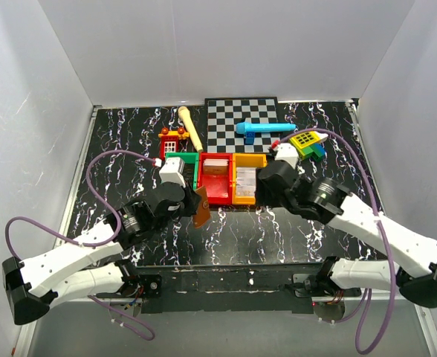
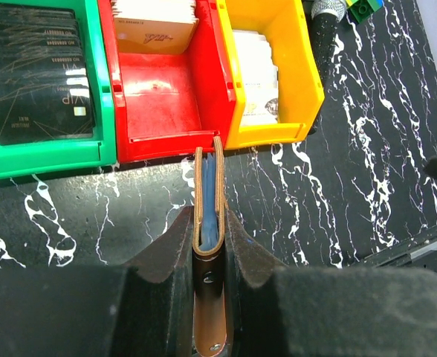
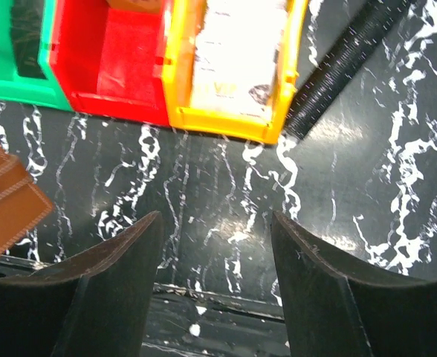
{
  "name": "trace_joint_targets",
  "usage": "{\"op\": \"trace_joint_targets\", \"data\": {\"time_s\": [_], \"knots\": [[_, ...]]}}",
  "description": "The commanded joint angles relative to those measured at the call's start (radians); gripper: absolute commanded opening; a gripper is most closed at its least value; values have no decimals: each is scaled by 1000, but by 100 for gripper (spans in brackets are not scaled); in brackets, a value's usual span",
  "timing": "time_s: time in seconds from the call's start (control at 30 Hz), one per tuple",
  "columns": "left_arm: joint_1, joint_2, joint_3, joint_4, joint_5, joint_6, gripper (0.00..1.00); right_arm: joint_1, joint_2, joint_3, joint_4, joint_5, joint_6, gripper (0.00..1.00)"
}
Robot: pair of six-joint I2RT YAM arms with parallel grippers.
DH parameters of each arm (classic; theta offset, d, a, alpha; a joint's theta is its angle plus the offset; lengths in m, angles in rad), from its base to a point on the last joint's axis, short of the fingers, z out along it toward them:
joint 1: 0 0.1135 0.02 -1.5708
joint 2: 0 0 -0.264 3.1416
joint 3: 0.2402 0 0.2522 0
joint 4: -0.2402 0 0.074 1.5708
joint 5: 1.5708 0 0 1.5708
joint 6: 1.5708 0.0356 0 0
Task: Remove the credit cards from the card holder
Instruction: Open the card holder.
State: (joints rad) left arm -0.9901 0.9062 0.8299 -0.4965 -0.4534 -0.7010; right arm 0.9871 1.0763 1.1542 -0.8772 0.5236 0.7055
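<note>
Before three bins (image 2: 166,141), the left gripper (image 2: 209,232) clamps one card holder (image 2: 209,190); the right gripper (image 3: 215,245) gapes wide.

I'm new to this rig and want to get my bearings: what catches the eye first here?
The left gripper clamps the brown card holder edge-up, just in front of the red bin. Flanking it, the green bin holds black cards and the yellow bin pale ones; the right gripper hangs open over the marbled table.

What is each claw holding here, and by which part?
The left claw pinches the folded card holder across its two flat faces, at the end nearest the wrist. The right claw is open, holding nothing.
</note>
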Motion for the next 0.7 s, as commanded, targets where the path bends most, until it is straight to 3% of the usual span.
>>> {"op": "trace_joint_targets", "data": {"time_s": [0.0, 0.2, 0.5, 0.67], "knots": [[-2, -3, 37, -8, 10, -49, 0, 82, 96, 125, 16, 107, 31, 67], [-4, -26, 34, 15, 42, -63, 0, 119, 111, 105, 201, -85, -6, 61], [-5, -13, 60, 29, 96, -104, 0, 228, 303, 294, 103, -85, -46, 58], [-10, -18, 67, 13, 94, -140, 0, 234, 336, 306, 112, -105, -37, 59]]}}
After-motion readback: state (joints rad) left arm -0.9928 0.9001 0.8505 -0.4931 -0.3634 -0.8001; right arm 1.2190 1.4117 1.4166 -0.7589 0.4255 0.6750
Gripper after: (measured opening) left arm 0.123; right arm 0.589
